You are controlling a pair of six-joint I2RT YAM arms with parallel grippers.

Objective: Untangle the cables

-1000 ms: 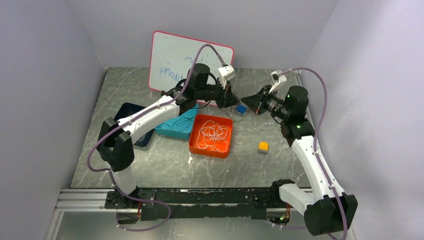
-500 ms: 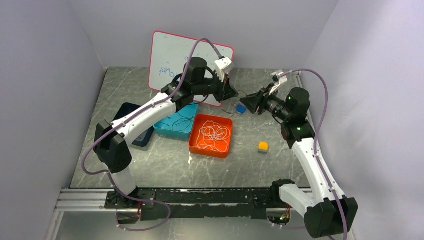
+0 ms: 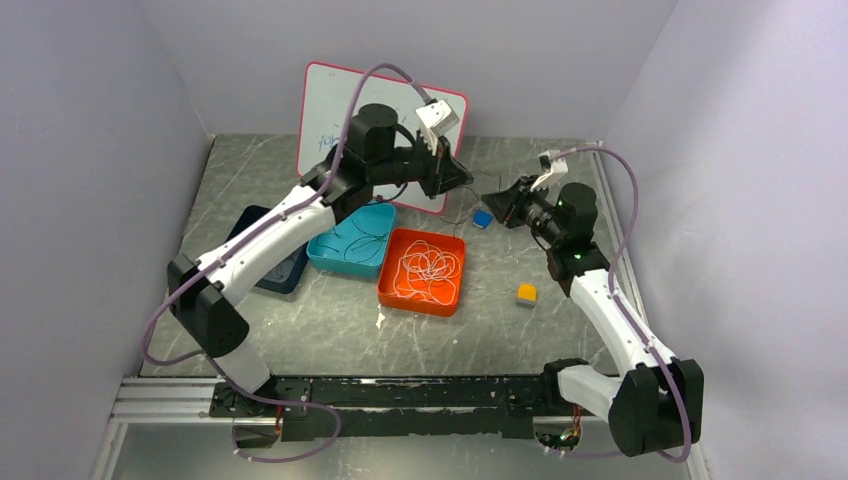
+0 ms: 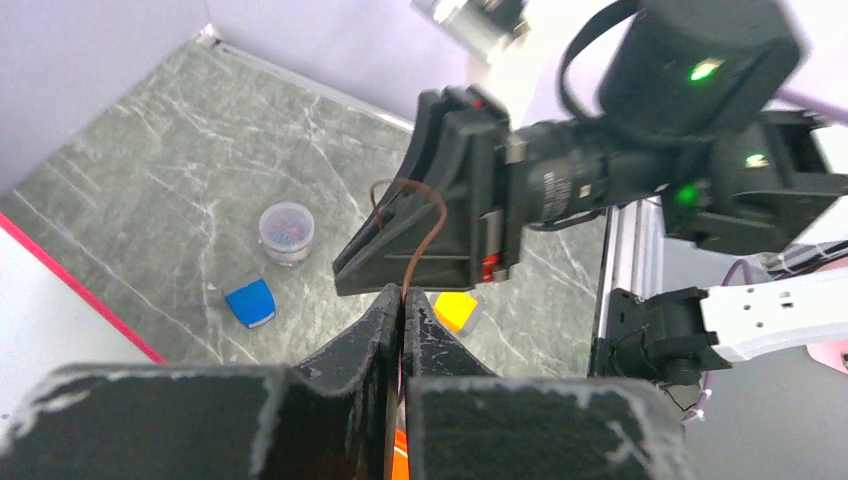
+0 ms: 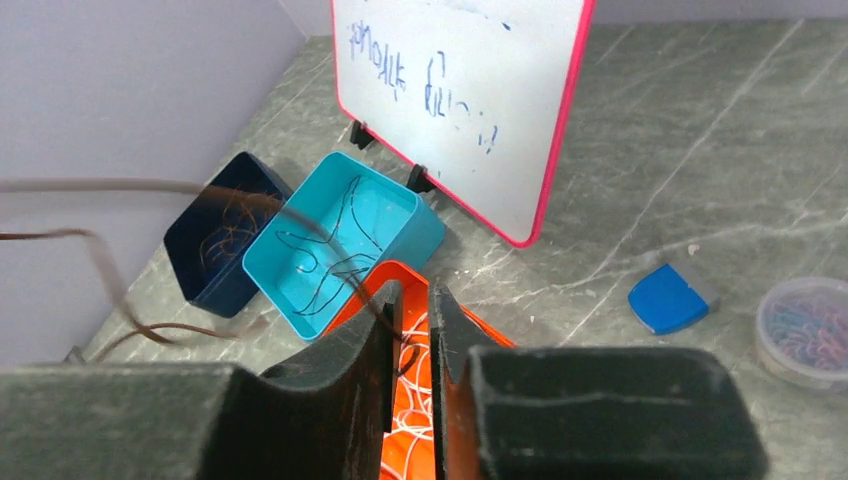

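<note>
1. Above a grey marbled table [image 3: 560,330], with pale lilac walls [image 3: 100,150] on the left, back and right, I see both arms raised, their tips close together near the back.
2. My left gripper [image 4: 402,300] is clenched on a thin brown cable [image 4: 444,215]. The cable rises from the pinched fingertips and arcs over to the tip of the right gripper [image 5: 415,295].
3. The right fingers stand a little apart with a narrow slot between them. The brown cable runs up to that slot, but I cannot tell whether it touches either finger.
4. A whiteboard [image 3: 340,110] with a pink-red frame and blue scribbles stands propped at the back, behind the left arm.
5. Three trays sit side by side below the grippers. The orange tray [image 3: 383,275] holds white cables [image 3: 430,265] in curly loops.
6. Left of it, the teal tray [image 3: 325,262] holds black cables [image 3: 360,240], and further left the navy tray [image 3: 250,222] holds reddish cables [image 5: 225,235].
7. A blue block [image 3: 482,218] lies on the table under the grippers. A clear tub [image 5: 805,330] of coloured clips stands just beside it.
8. An orange cube [image 3: 526,293] sits right of the orange tray, apart from it.
9. A metal rail [image 3: 160,400] runs along the near edge and carries both arm bases.
</note>
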